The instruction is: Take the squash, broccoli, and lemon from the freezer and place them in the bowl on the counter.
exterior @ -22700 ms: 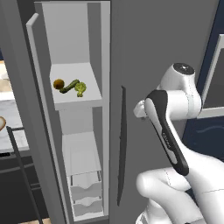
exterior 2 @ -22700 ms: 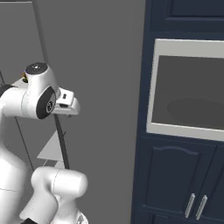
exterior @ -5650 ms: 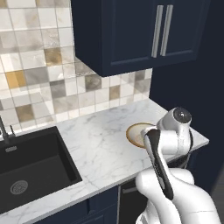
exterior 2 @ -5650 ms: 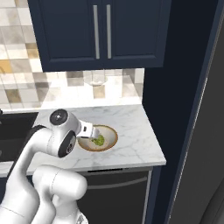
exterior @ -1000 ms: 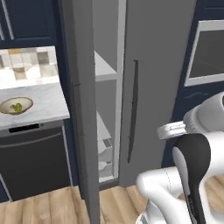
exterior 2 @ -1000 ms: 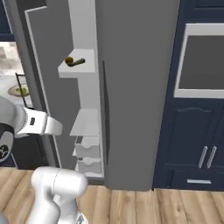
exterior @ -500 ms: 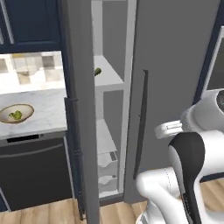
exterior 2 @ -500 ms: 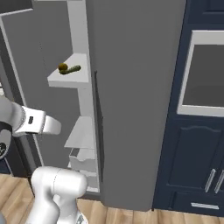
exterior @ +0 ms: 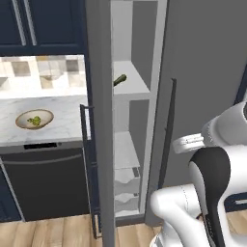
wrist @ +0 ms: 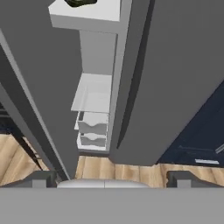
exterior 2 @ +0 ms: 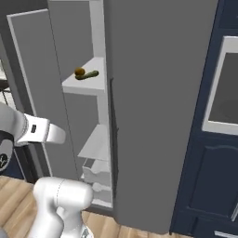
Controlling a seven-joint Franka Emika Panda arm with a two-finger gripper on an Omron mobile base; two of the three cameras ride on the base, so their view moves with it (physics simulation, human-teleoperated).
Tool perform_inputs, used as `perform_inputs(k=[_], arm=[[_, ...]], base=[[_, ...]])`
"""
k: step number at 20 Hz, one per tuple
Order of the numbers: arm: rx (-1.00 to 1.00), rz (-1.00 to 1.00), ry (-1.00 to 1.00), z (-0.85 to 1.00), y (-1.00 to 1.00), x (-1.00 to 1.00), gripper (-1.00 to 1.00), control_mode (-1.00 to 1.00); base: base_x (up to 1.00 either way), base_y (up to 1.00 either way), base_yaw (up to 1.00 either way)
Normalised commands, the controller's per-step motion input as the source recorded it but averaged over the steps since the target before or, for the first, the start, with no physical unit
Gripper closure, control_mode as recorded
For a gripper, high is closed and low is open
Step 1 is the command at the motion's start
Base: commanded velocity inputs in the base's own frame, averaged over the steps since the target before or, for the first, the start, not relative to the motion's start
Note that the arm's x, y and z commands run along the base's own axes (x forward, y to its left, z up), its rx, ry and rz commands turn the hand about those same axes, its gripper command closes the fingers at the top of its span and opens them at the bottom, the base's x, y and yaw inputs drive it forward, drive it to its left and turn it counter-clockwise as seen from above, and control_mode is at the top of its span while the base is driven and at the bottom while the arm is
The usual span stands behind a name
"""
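On the freezer's upper shelf [exterior 2: 86, 83] a yellow-orange lemon [exterior 2: 80, 71] lies beside a long dark green squash [exterior 2: 89, 75]. The squash [exterior: 119, 79] also peeks past the open freezer door in the left base view, and its dark end [wrist: 81, 2] sits at the top of the hand view. The tan bowl [exterior: 21, 116] stands on the marble counter at far left with the green broccoli [exterior: 34, 120] inside it. My gripper [wrist: 113, 178] is open and holds nothing. It hangs in front of the freezer, at about the shelf's height.
The open freezer door [exterior: 99, 125] stands edge-on between the counter and the freezer. White drawers [wrist: 92, 129] fill the freezer's lower part. A dark dishwasher front [exterior: 46, 183] sits under the counter. A navy oven cabinet [exterior 2: 218, 139] is to the right, above a wooden floor [wrist: 131, 170].
The base has driven, so both base views have slid along the freezer front and the shelf with lemon and squash now sits nearer. The gripper holds nothing throughout.
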Motion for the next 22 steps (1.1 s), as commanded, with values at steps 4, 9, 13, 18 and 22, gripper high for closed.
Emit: perform_inputs(k=[4,9,13,18,22], arm=[[0.0,0.0,0.0,0.0,0.0,0.0,-1.0,1.0],[0.0,0.0,0.0,0.0,0.0,0.0,-1.0,1.0],[0.0,0.0,0.0,0.0,0.0,0.0,-1.0,1.0],[0.0,0.0,0.0,0.0,0.0,0.0,-1.0,1.0],[0.0,0.0,0.0,0.0,0.0,0.0,-1.0,1.0]], base=[[0.73,-0.02,0.29],[0.86,-0.14,0.3],[0.98,0.02,0.21],[0.97,-0.23,0.19],[0.26,-0.76,0.11]])
